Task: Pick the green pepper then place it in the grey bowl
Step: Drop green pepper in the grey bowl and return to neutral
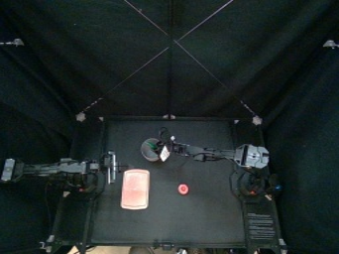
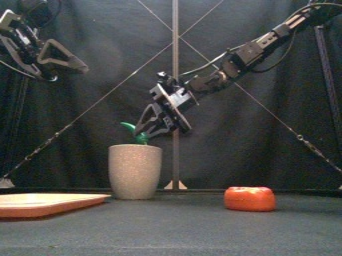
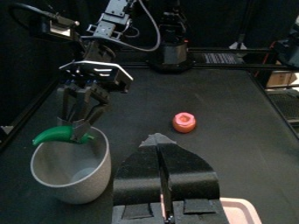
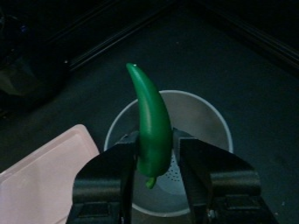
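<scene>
Right gripper point(image 2: 160, 118) clamps the curved green toy pepper point(image 4: 149, 109) over the tall grey speckled cup point(image 2: 134, 170); release remains; left gripper point(image 3: 165, 149) closed, idle.

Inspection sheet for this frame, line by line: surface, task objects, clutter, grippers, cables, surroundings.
Surface: black table; no spills or marks seen.
Job's things: green pepper held just above the grey cup, over its mouth, not yet released.
Clutter: pink tray and red toy food, both lying apart from the cup.
Grippers: right gripper shut on the pepper; left gripper shut, empty, parked at the table's left side.
Cables: nothing seen loose on the table.
Surroundings: black curtains; metal frame with crossed bracing wires.
</scene>
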Controlling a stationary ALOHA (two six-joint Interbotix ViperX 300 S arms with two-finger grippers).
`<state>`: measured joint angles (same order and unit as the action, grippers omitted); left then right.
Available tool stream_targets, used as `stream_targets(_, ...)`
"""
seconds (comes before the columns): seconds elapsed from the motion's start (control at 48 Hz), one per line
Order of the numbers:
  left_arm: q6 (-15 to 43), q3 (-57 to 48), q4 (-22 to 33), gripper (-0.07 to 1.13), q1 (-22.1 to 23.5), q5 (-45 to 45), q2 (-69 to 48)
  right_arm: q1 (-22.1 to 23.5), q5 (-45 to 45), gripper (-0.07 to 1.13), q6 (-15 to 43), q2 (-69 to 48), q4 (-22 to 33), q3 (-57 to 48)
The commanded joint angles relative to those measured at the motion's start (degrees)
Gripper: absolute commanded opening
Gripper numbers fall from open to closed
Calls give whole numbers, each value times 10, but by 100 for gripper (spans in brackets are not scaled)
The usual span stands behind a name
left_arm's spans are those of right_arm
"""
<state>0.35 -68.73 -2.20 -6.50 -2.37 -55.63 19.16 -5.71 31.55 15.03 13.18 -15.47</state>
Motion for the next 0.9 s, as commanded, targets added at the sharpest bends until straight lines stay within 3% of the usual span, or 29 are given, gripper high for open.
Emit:
stream_targets(0.021, 0, 9, -1, 10, -1, -5, 2, 4, -3, 73, 0, -12, 1, 7)
stream_targets(0.229, 0, 7, -1, 10, -1, -5, 2, 3, -3, 90, 0, -12, 1, 3)
stream_targets(0.583, 0, 7, 1, 10, -1, -5, 2, -6, -4, 90, -3, -51, 13, -18)
stream_targets(0.896, 0, 4, 1, 10, -1, -5, 2, -6, -70, 90, 0, -176, 12, -166)
